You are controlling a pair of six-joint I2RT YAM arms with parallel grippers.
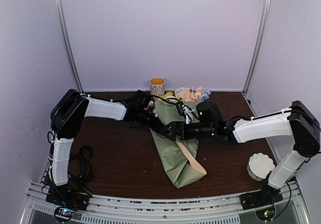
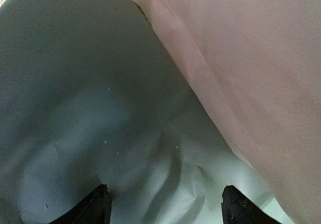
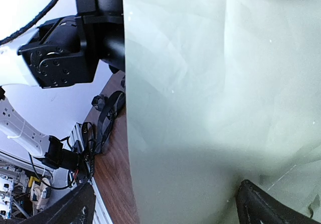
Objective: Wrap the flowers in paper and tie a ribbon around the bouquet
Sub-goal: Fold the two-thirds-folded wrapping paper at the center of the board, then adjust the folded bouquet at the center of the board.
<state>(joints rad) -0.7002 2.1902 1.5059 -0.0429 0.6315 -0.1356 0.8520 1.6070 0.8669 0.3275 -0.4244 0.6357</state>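
Paper point(image 1: 175, 159): there it lies, mid-table, a long loose roll running from the back towards the near edge; sage-green outside; a peach strip of its other face shows along the right side near the low end; creased and rumpled.
Flowers point(image 1: 193, 94): heads poke out of the roll's far end, pale peach and blue-grey, close to the back wall; stems hidden by the paper.
Ribbon point(image 1: 83, 158): what looks like it sits in flat black loops on the table by the left arm's base, well apart from the roll; lettering too small to tell.
Left gripper point(image 2: 168, 208): at the roll's upper left side; fingers wide apart over green paper, touching or just above, cannot tell which; the peach face fills the right of its view; nothing clamped.
Right gripper point(image 3: 168, 206): reaching in from the right across the roll's upper part, close against the left one; fingers spread wide, the paper's straight edge running down between them; nothing held.
Table point(image 1: 125, 159): dark brown wood.
Cup point(image 1: 157, 87): yellow inside, patterned, upright at the back, just left of the flowers.
White stack point(image 1: 261, 166): round, scalloped, near the right corner by the right arm's base; well apart from the roll.
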